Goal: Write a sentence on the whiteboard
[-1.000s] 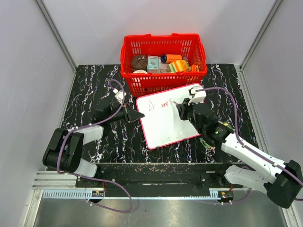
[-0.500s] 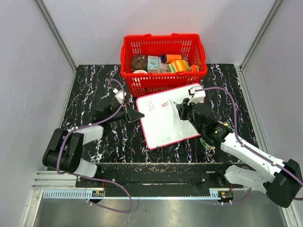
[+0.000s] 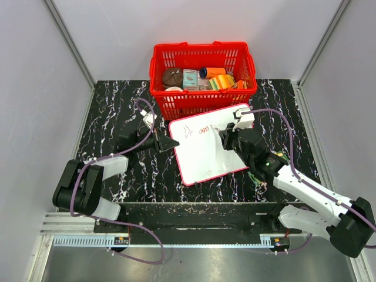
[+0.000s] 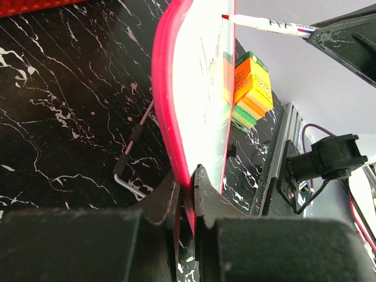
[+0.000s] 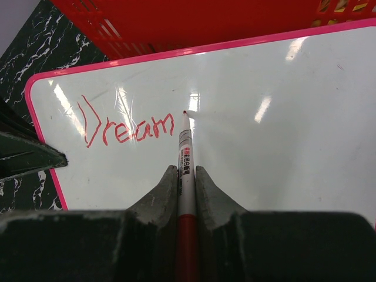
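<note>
Your right hand (image 5: 186,170) grips the marker (image 5: 185,147), its tip on the whiteboard (image 5: 282,147) just right of the sentence (image 5: 126,126), reading "Dream", while your left hand (image 4: 187,176) pinches that whiteboard's left edge.

Red basket (image 3: 200,103) at far centre of black marbled tabletop (image 3: 111,108), w/ brown round item (image 3: 173,76), teal box (image 3: 190,78), orange roll (image 3: 212,72) inside. Whiteboard's bent wire stand rests on tabletop.

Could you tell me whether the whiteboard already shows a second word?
No, the whiteboard bears only the red word Dream, left of the marker tip.
</note>
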